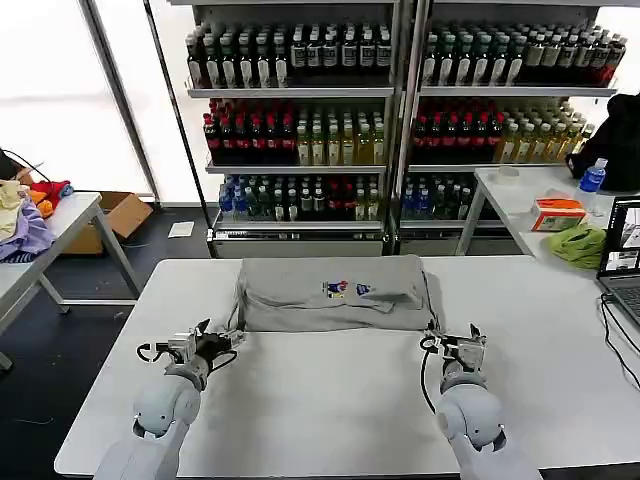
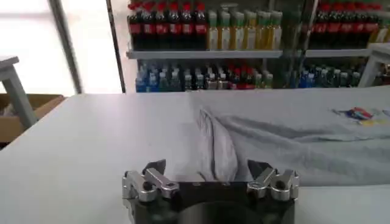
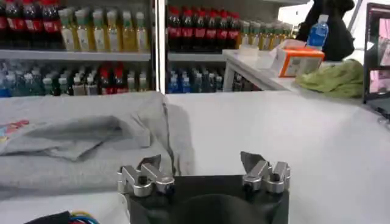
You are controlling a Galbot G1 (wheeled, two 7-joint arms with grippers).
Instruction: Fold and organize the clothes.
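From the head camera, a light grey shirt [image 1: 335,295] lies folded into a wide band across the far middle of the white desk [image 1: 330,400], its small multicoloured chest print [image 1: 346,289] facing up. The left gripper [image 1: 218,338] sits just off the shirt's near left corner with its fingers spread and nothing between them. The right gripper [image 1: 455,337] sits just off the near right corner, fingers likewise apart and empty. Behind the desk stand shelves of bottled drinks [image 1: 400,110], and a lime-green cloth [image 1: 578,243] rests on a side desk to the robot's right (next to a laptop [image 1: 622,245]).

In the left wrist view, the left gripper [image 2: 207,173] points at the shirt [image 2: 292,137]; the two fingers [image 2: 153,173] stand wide, and the folded edge of the fabric lies just past their tips, whether touching I cannot tell. The print [image 2: 361,114] shows farther along the cloth.

In the right wrist view, the right gripper [image 3: 201,167] is held open over the bare desk [image 3: 304,140], one finger [image 3: 148,167] close by the shirt [image 3: 85,140] and the other over clear desk surface. The shirt's layers are stacked with a folded sleeve on top. The lime-green cloth [image 3: 332,79] and an orange box [image 3: 295,61] lie on the side desk beyond.
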